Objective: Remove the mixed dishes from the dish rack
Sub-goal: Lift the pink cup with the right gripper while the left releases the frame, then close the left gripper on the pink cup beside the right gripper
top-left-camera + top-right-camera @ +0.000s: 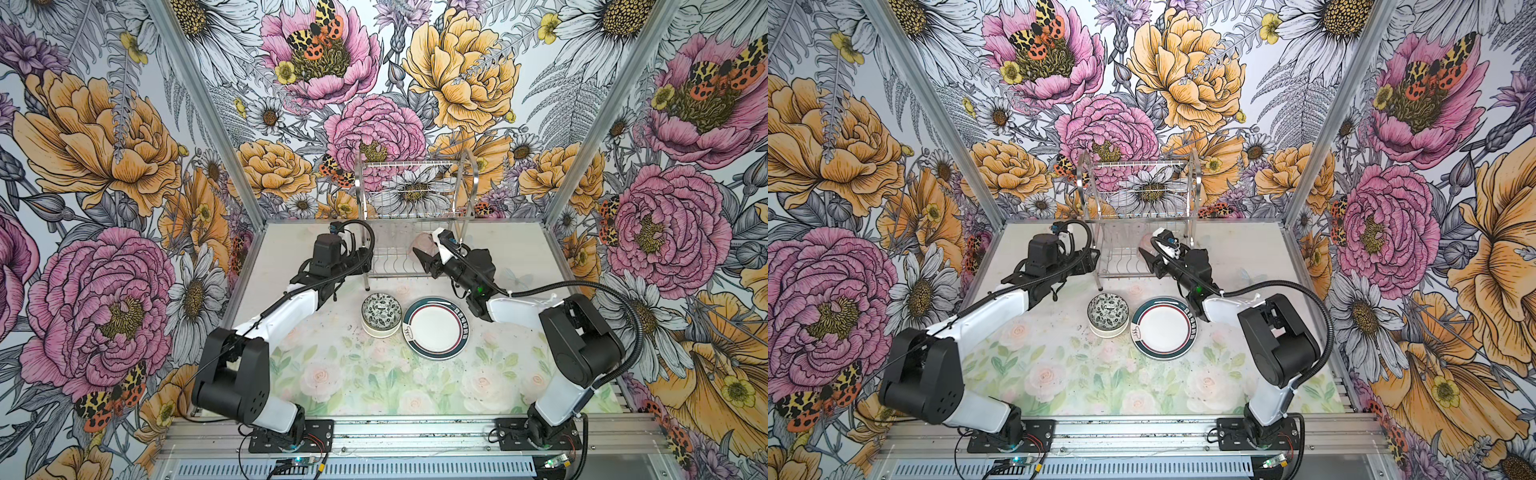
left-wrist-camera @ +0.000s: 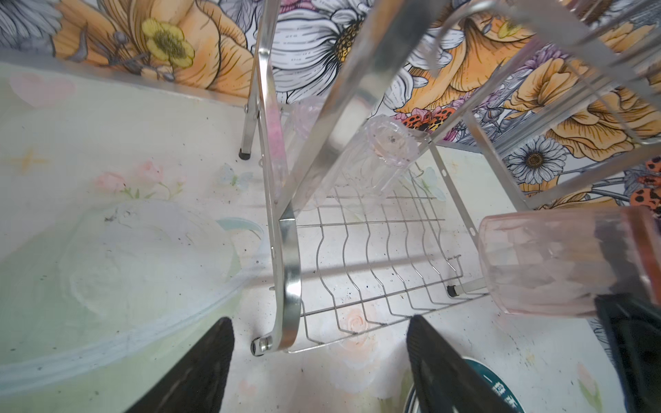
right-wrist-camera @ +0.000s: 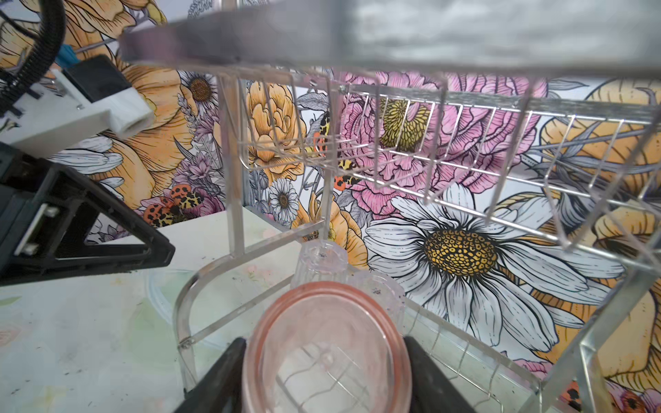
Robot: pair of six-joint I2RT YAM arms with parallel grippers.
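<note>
Bowls [image 1: 381,313] and plate [image 1: 436,327] lie on the bench [image 1: 332,374]; right tool [image 3: 325,357] grasps a pink cup [image 3: 327,332], left tool [image 2: 319,321] is released, clear cups [image 2: 372,157] are left in the dish rack [image 2: 286,257].

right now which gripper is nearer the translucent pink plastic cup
Right. The right gripper grips the translucent pink plastic cup between its fingers; the left gripper is open, off at the left end of the chrome wire dish rack.

left arm [image 1: 291,307] and right arm [image 1: 515,309]: white links, black joint housings. a black ribbed cable [image 1: 582,284] loops beside the right one.
</note>
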